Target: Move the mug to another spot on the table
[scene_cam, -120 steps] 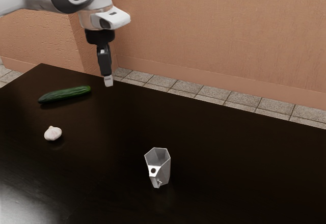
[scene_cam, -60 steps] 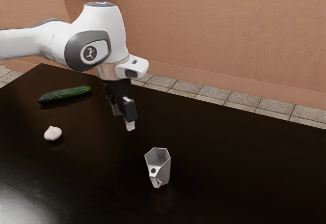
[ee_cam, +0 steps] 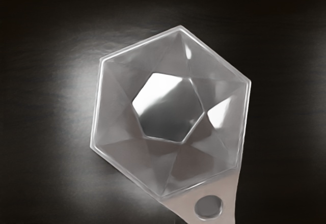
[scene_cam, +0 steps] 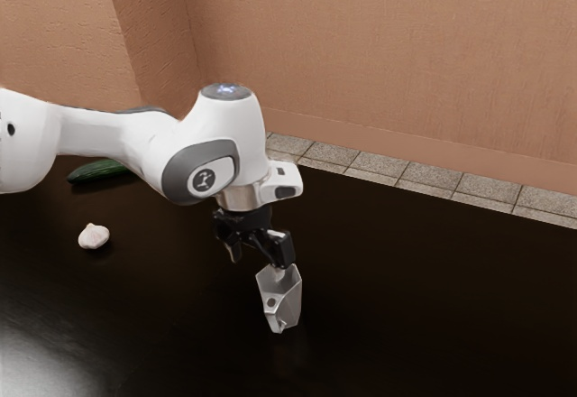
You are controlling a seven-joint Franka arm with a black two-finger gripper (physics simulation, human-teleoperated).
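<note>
Approach looks like the step in hand: in the exterior view the gripper point(scene_cam: 260, 254) hangs just over the mug point(scene_cam: 279, 300), its black fingers spread and grasping nothing, and I cannot tell whether a tip touches the rim. The mug stands upright on the dark, glossy table point(scene_cam: 433, 289), toward the near middle, well apart from the pale, knobbly garlic bulb point(scene_cam: 93, 235) and the green cucumber point(scene_cam: 90, 170) that lies partly behind the white arm. The next move, as I judge it, calls for a short descent so that the fingers straddle one wall, then a firm close before any lift. In the wrist view the mug point(ee_cam: 168, 117) sits directly under the hand: a pale grey, faceted cup with a hexagonal rim, flat slanting panels narrowing to a smaller hexagonal floor, thin-walled and smooth, perhaps slippery. A flat handle tab point(ee_cam: 211, 203) pierced by a round hole sticks out from one edge. Around it the tabletop point(ee_cam: 46, 30) shows black, with a soft sheen.
</note>
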